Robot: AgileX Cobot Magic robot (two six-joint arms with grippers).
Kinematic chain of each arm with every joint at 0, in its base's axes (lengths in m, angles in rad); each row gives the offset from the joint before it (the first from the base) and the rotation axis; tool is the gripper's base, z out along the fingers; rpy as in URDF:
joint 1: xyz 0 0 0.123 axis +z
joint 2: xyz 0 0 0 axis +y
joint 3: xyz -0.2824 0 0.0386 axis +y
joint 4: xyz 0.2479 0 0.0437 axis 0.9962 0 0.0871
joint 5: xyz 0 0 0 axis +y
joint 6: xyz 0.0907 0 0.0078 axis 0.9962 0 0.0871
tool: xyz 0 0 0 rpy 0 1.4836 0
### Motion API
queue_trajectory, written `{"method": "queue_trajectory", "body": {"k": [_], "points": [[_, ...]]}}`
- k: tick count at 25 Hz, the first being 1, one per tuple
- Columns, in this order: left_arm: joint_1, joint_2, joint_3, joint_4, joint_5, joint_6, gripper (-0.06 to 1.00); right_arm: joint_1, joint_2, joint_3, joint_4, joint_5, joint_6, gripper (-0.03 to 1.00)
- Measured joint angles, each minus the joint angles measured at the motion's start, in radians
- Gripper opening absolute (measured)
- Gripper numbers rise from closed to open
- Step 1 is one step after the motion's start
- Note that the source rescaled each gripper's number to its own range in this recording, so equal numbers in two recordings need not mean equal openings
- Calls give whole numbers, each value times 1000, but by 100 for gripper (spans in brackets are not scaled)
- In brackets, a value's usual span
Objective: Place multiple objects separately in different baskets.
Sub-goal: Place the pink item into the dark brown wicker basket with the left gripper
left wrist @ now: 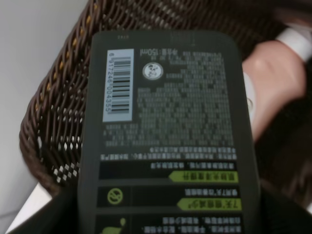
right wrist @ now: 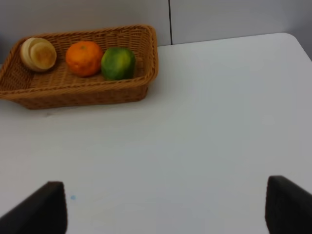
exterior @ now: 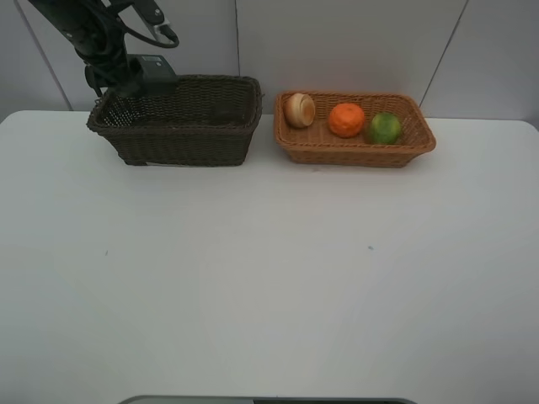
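Left pincer (left wrist: 170,214) pinching dark green-black labelled bottle (left wrist: 168,131) over dark brown woven wicker basket (exterior: 177,122), right pincer (right wrist: 165,207) spread above white tabletop (exterior: 269,278)

The left arm (exterior: 101,38) reaches down at the desk's far left corner, its wrist bent and its claw in sight from above. In its own wrist view the fingers hardly show, so their spread cannot be read. The right claw (right wrist: 165,207) hangs with its dark fingertips (right wrist: 41,209) set wide apart, holding nothing.
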Motion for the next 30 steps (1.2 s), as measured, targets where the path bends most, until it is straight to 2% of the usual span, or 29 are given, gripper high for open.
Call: {"method": "queue_trajectory", "body": {"k": [5, 9, 28, 30], "points": [[0, 67, 0, -11, -103, 0, 84, 0, 0, 0, 0, 0, 0, 76], [0, 98, 0, -42, -133, 0, 84, 0, 0, 0, 0, 0, 0, 76], [0, 132, 0, -155, -103, 0, 84, 0, 0, 0, 1, 0, 0, 76], [-3, 132, 0, -158, -112, 0, 91, 0, 0, 0, 1, 0, 0, 76]]}}
